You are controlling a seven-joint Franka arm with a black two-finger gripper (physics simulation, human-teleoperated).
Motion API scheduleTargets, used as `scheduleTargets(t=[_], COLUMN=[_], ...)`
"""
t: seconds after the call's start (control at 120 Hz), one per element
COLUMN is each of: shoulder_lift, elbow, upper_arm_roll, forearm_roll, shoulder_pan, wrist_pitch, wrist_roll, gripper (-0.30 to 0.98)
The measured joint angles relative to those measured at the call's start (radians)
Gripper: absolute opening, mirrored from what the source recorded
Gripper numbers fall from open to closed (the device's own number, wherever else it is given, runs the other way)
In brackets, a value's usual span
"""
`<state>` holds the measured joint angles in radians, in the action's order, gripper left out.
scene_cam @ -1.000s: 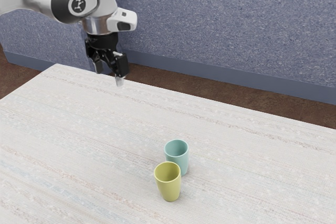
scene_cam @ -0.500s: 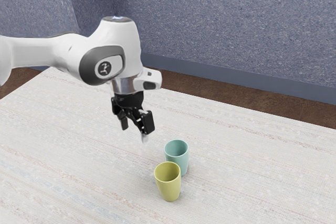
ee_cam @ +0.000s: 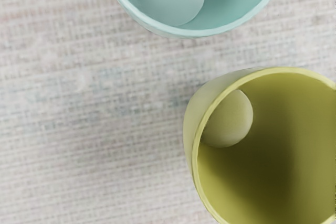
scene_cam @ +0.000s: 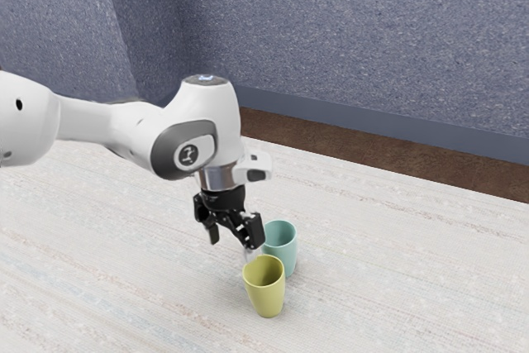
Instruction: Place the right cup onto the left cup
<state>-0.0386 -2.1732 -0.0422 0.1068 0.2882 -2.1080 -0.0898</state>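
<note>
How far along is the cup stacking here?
The approach looks mostly done: the open gripper hovers close by the cups. Nothing is in hand. Grasping, lifting and stacking remain, as the yellow cup and teal cup stand separately on the table.

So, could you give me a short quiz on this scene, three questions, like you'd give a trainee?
1. True or false: the teal cup and the yellow cup stand upright and unstacked on the table.

2. Multiple choice: which cup is nearer the camera in the exterior view?
a) the teal cup
b) the yellow cup
c) both equally near

3. Fill in the missing word: the gripper has its two fingers apart and is holding ____.

Key: 1 true; 2 b; 3 nothing
</note>
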Motion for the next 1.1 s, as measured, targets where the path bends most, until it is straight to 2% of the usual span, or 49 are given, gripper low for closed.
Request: scheduleTargets(t=[0.242, 0.75, 0.808, 0.958, 1.1], shoulder_lift=[-0.04, -0.098, -0.1, -0.1, -0.099], elbow=[-0.006, -0.022, -0.022, -0.022, -0.022], upper_arm_roll=[-0.016, -0.015, -0.015, -0.015, -0.015], forearm_roll=[0.003, 0.003, -0.001, -0.01, -0.014], shoulder_pan=[0.044, 0.01, 0.009, 0.018, 0.026], wrist_pitch=[-0.051, -0.11, -0.114, -0.114, -0.113], wrist_roll=[-0.038, -0.086, -0.089, -0.094, -0.098], gripper=[0.69, 0.68, 0.58, 0.22, 0.04])
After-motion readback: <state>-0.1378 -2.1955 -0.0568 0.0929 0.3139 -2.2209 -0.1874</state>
